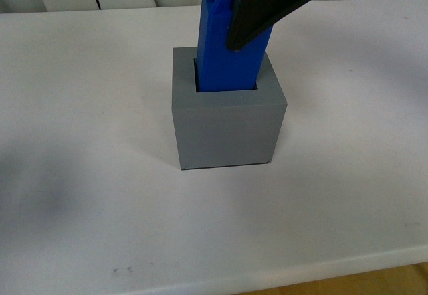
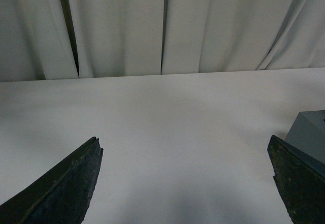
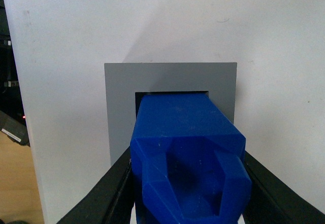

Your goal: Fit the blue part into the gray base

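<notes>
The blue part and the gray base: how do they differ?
The blue part is bright blue, tall and narrow; the gray base is matte gray, squat and wider. The blue part is gripped by the right gripper; the gray base rests free on the table. Both look square in section.

left tool [image 2: 184, 140]: dark fingers [image 2: 66, 188] stood spread wide, white bench [image 2: 167, 107] showing between them | gray base [image 2: 311, 132]: one corner in view, just behind one fingertip | curtain [image 2: 122, 26]: pale, pleated, hung past the bench's far edge, well apart from the gray base
</notes>
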{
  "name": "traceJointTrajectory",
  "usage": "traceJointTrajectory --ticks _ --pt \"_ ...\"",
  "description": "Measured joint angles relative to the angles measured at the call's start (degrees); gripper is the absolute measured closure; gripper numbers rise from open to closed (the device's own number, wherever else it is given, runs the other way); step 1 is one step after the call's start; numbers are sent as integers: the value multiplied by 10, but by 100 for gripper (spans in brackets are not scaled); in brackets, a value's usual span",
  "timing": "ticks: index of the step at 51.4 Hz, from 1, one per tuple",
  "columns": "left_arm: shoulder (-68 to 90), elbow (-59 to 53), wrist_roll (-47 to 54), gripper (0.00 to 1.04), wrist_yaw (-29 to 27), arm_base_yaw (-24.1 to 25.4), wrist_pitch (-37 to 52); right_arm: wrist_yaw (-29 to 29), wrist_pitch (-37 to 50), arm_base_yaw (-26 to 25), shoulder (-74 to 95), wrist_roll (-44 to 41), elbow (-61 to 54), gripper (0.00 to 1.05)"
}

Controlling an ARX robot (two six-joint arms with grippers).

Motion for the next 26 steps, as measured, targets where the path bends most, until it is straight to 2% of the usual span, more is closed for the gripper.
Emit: traceJointTrajectory --ticks 23,26 --pt "0 0 0 6 0 0 0 3 -3 4 7 1 2 57" --pt "0 0 0 6 0 0 0 2 -3 4 9 2 2 45"
